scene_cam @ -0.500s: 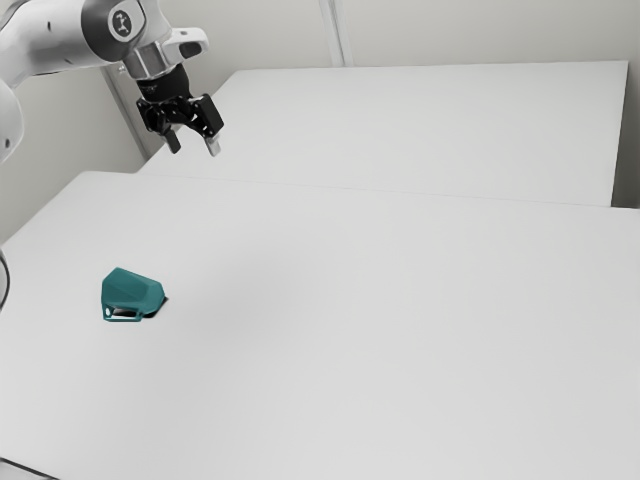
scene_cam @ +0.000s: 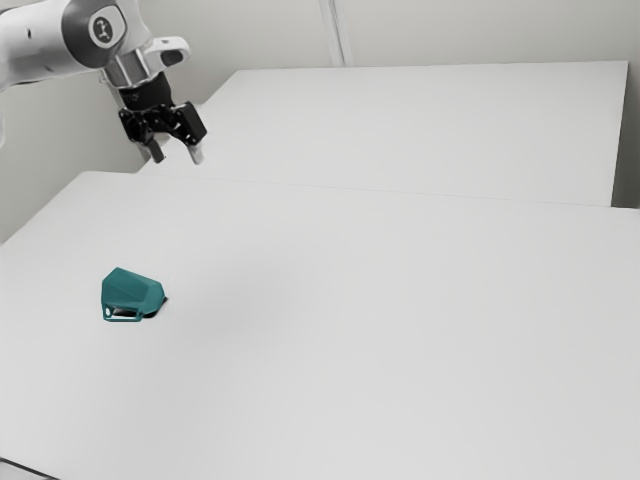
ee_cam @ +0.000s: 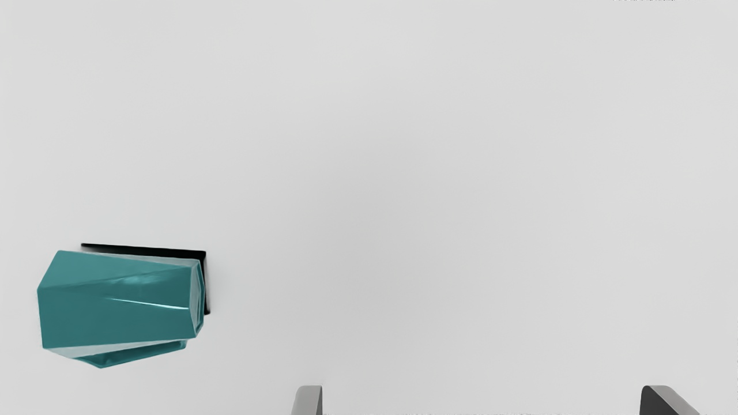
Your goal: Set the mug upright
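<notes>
End effector (scene_cam: 177,159): had shifted a little toward the exterior view's left and slightly lower in that view since the earlier frame, with my arm (scene_cam: 40,50) drawn the same way.
Mug (scene_cam: 132,290): had stayed where it was, lying on its side on the bench (scene_cam: 380,330), near the bench edge at the exterior view's left and well in from the far edge.
Handle (ee_cam: 144,353): stuck out from the mug's flank, low down in the exterior view, on the side facing away from the far edge.
Mug's body: teal and faceted, broader at one end than at the other, the narrower end pointing toward the exterior view's right.
Fingers (ee_cam: 308,400): stood wide apart, with nothing held between them.
Gap to the mug: I hung above the bench, well apart from the mug; in the wrist view it lay outside the space between my fingers, past one of them.
Shadow (ee_cam: 144,251): a dark strip on the bench along the mug's other flank and round its narrower end.
Panel (scene_cam: 420,130): white, beyond the bench's far edge, in front of a pale wall (scene_cam: 480,30).
</notes>
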Robot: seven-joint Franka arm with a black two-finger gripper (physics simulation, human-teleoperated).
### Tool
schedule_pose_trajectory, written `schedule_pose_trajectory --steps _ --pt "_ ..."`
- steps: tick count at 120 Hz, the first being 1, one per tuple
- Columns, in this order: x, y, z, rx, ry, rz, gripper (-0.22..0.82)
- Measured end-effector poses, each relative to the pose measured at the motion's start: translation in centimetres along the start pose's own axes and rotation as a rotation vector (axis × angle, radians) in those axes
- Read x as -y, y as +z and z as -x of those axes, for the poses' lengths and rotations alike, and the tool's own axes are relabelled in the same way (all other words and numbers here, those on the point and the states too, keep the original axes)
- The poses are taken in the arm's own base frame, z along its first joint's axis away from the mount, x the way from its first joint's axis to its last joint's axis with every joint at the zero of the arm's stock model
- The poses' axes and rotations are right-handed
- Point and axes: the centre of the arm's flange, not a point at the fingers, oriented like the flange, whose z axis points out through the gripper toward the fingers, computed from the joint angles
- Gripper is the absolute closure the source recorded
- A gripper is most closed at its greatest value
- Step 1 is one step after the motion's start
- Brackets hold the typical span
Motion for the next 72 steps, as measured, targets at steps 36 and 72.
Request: schedule_pose_trajectory --steps 36,72 --pt "14.1 2.3 4.2 0.013 -0.150 0.273 0.00" --pt "24.2 10.7 6.8 0.029 -0.155 0.448 0.00"
